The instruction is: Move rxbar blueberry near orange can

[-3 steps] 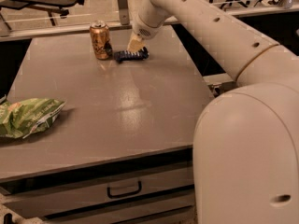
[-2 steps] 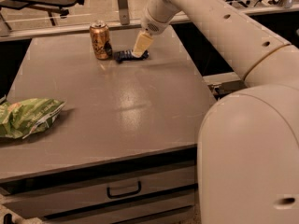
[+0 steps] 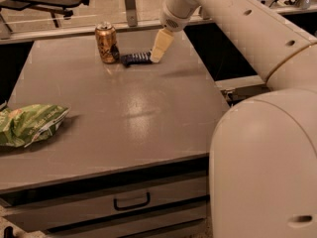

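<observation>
My gripper point(image 3: 158, 53) hangs near the far edge of the counter point(image 3: 133, 118), its tip at the right end of the rxbar blueberry point(image 3: 135, 59); whether it is parted or closed I cannot tell. The bar lies flat with its long axis along that edge, its left end pointing at the orange can point(image 3: 107, 43) just beside it.

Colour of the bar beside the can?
Dark navy: rxbar blueberry, camera view; the gripper is by its right end.
</observation>
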